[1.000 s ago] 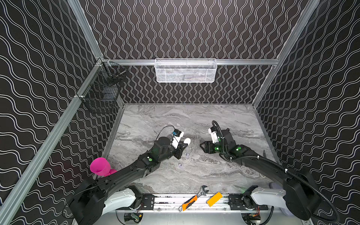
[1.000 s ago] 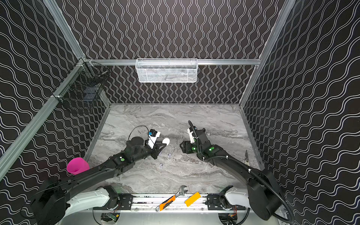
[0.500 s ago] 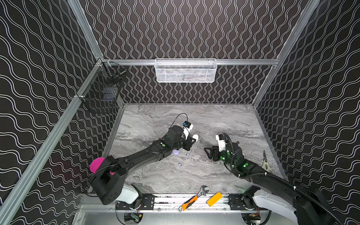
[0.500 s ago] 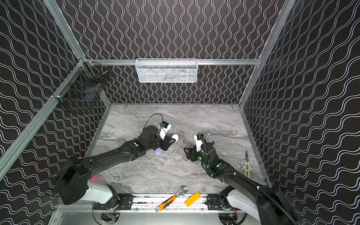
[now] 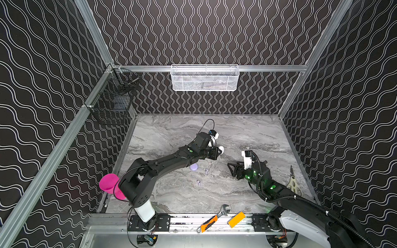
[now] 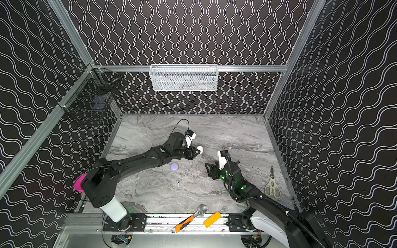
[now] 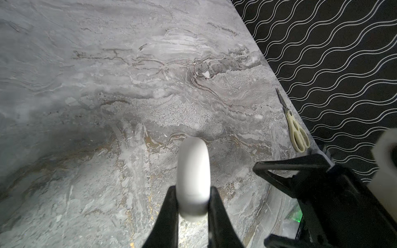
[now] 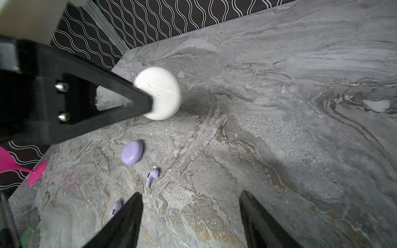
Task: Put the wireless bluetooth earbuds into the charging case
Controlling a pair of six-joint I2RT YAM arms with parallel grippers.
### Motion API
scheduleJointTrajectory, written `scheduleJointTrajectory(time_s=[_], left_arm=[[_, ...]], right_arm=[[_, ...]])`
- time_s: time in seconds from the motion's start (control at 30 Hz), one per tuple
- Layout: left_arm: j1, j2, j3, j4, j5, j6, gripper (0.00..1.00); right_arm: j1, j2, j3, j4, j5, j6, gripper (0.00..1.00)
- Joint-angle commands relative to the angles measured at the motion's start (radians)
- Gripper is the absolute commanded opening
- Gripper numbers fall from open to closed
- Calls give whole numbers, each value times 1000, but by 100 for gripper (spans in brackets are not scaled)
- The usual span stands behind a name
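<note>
My left hand (image 7: 193,189) is pinching one white case (image 7: 193,171), a finger pressed on each flat face, so the case stands on edge between them. In both top views that hand (image 5: 219,151) sits around the middle of the table (image 5: 171,133), with the white case (image 6: 200,148) sticking out past the fingertips. Its lid looks closed.

My right hand (image 8: 190,194) is spread wide with nothing between its fingers. It hangs just to the right of the left hand and points toward it (image 5: 231,170).

I count two cases. The second, a lavender case (image 8: 131,152), lies flat on the table and closed, beside my left forearm (image 5: 194,167).

I count two earbuds, both lavender, both loose on the table. The far earbud (image 8: 151,177) lies just beside the lavender case without touching it (image 5: 206,171). The near earbud (image 5: 199,183) lies a little closer to my base and is partly hidden behind one right finger in the right wrist view (image 8: 116,207).

One pair of scissors (image 5: 293,184) lies by the right wall, and one pink cup (image 5: 108,183) stands at the left edge. On the front rail lie one wrench (image 5: 223,209) and one orange block (image 5: 236,219).
</note>
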Motion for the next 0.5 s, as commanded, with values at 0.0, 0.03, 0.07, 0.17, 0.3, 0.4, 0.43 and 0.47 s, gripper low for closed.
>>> scheduleJointTrajectory(time_s=[0.0, 0.03, 0.07, 0.17, 0.3, 0.4, 0.43, 0.47], left_arm=[[18, 51, 30, 33, 59, -58, 0], [26, 65, 37, 41, 70, -67, 0], [32, 83, 44, 46, 80, -76, 0], [62, 130, 61, 58, 118, -104, 0], [106, 187, 68, 93, 179, -142, 0], [126, 221, 88, 73, 197, -134, 0], [128, 230, 95, 66, 201, -131, 0], [133, 239, 101, 60, 206, -130, 0]], right_arm=[[0, -3, -2, 33, 38, 3, 73], [-1, -2, -1, 31, 42, 3, 74], [0, 1, 2, 28, 45, 4, 74], [0, 9, 5, 16, 62, 8, 74], [0, 18, 10, 13, 62, 8, 74], [-1, 24, 11, 12, 64, 9, 74], [0, 27, 12, 13, 65, 7, 74], [0, 28, 13, 13, 66, 7, 74]])
